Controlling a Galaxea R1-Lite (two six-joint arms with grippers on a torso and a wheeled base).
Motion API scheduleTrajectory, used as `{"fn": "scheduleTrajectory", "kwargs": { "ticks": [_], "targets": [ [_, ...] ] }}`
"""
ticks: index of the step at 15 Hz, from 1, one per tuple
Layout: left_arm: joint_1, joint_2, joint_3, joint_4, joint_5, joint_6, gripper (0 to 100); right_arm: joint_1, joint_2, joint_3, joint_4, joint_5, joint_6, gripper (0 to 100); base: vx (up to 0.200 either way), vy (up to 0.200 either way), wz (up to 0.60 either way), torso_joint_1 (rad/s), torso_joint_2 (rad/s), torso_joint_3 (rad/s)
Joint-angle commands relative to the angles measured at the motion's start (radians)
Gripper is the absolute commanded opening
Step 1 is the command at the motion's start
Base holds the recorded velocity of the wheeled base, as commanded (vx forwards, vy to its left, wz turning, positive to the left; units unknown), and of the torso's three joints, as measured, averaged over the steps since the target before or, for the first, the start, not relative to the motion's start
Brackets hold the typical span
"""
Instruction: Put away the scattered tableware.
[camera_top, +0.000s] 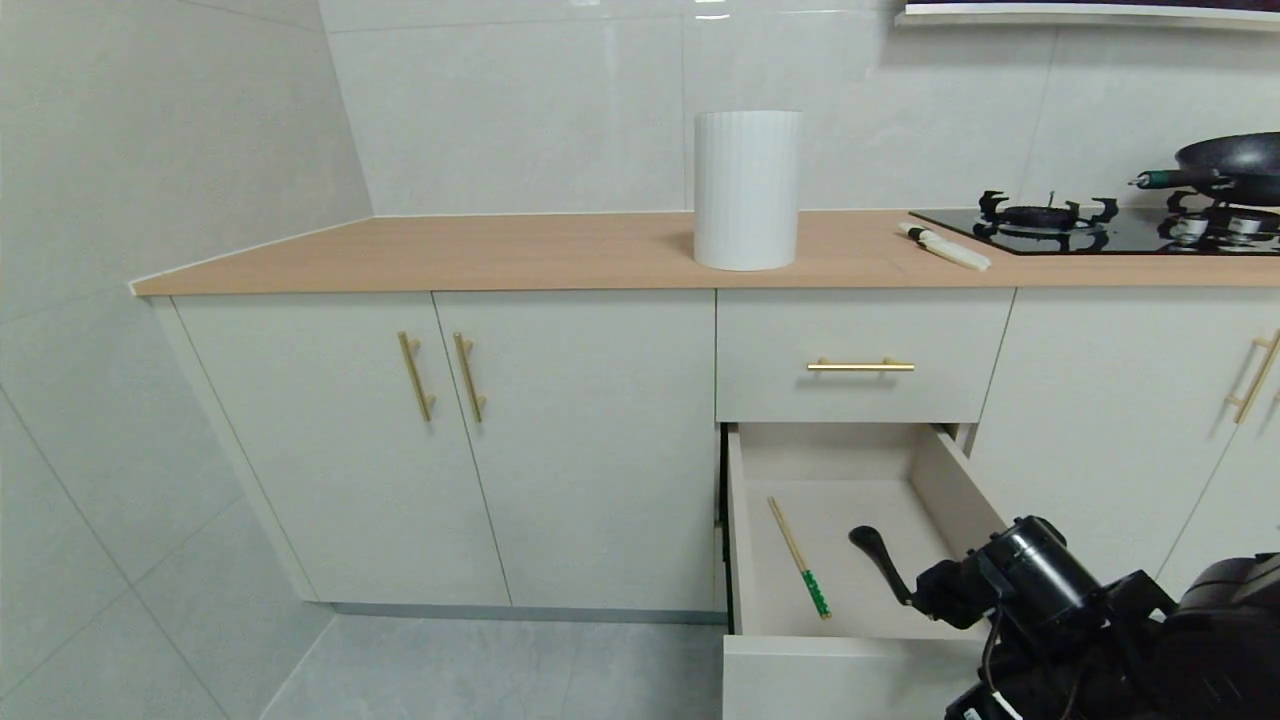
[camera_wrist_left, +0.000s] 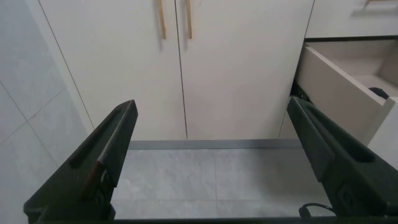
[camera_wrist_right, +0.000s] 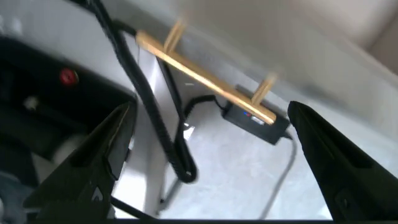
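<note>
Lying inside the open drawer (camera_top: 950, 490) are the chopsticks (camera_top: 798, 557), with a black-handled utensil (camera_top: 885, 565) just beside them, while the left gripper (camera_wrist_left: 210, 104) and the right gripper (camera_wrist_right: 210, 112) hold their fingers spread and empty near this drawer

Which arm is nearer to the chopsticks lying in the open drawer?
Right. The right arm is at the drawer's front right corner, close beside the chopsticks; the left gripper hangs off to the drawer's left, facing the cupboard doors.
</note>
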Motion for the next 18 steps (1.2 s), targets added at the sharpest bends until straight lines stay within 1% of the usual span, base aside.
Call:
{"fn": "scheduleTrajectory", "kwargs": {
  "ticks": [1, 5, 7, 9, 11, 13, 15, 18],
  "targets": [
    [0.000, 0.000, 0.000, 0.000, 0.000, 0.000, 100, 0.000, 0.024, -0.032, 0.000, -0.017, 0.029, 100, 0.000, 0.000, 0.00, 0.000, 0.00, 0.000],
    [0.000, 0.000, 0.000, 0.000, 0.000, 0.000, 100, 0.000, 0.056, -0.082, -0.026, -0.058, 0.130, 100, 0.000, 0.000, 0.00, 0.000, 0.00, 0.000],
    [0.000, 0.000, 0.000, 0.000, 0.000, 0.000, 100, 0.000, 0.094, -0.087, -0.122, -0.101, 0.173, 100, 0.000, 0.000, 0.00, 0.000, 0.00, 0.000],
    [0.000, 0.000, 0.000, 0.000, 0.000, 0.000, 100, -0.001, 0.133, -0.090, -0.194, -0.146, 0.178, 100, 0.000, 0.000, 0.00, 0.000, 0.00, 0.000],
    [0.000, 0.000, 0.000, 0.000, 0.000, 0.000, 100, -0.012, 0.159, -0.105, -0.241, -0.156, 0.178, 100, 0.000, 0.000, 0.00, 0.000, 0.00, 0.000],
    [0.000, 0.000, 0.000, 0.000, 0.000, 0.000, 100, -0.039, 0.205, -0.151, -0.275, -0.182, 0.186, 100, 0.000, 0.000, 0.00, 0.000, 0.00, 0.000],
    [0.000, 0.000, 0.000, 0.000, 0.000, 0.000, 100, -0.046, 0.237, -0.208, -0.275, -0.190, 0.212, 100, 0.000, 0.000, 0.00, 0.000, 0.00, 0.000],
    [0.000, 0.000, 0.000, 0.000, 0.000, 0.000, 100, -0.058, 0.315, -0.320, -0.270, -0.215, 0.210, 100, 0.000, 0.000, 0.00, 0.000, 0.00, 0.000]
  ]
}}
